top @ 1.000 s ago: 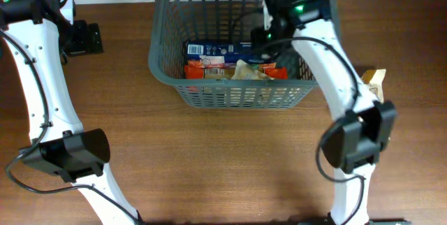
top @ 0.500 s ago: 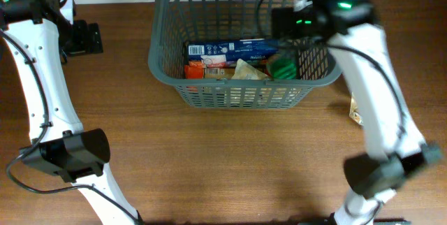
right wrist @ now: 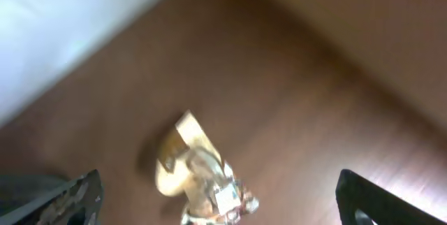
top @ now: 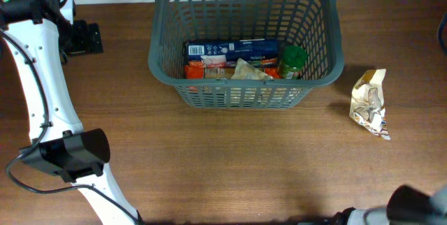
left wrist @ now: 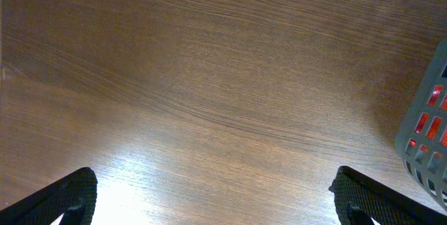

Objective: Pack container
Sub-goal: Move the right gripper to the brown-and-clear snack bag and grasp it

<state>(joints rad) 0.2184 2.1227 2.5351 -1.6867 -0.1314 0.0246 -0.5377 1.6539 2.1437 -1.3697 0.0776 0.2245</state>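
Note:
The dark grey basket [top: 159,57] stands at the back middle of the table. It holds a blue box [top: 230,47], red and tan packets [top: 209,68] and a green-lidded jar [top: 292,60]. A crumpled cream bag [top: 369,103] lies on the table to the right of the basket. In the right wrist view my right gripper [right wrist: 220,207] is open above the cream bag [right wrist: 199,172], not touching it; this gripper does not show in the overhead view. My left gripper [top: 84,38] is open and empty over bare wood left of the basket, whose corner [left wrist: 427,138] shows in the left wrist view.
A white wall or cloth [right wrist: 63,29] lies beyond the table's far edge. The left arm's base [top: 70,154] stands at the front left. Part of the right arm [top: 419,204] shows at the front right corner.
The right arm has lifted out of the basket and swung right, out of the overhead view. The green-lidded jar now stands in the basket's right end. The left arm has not moved.

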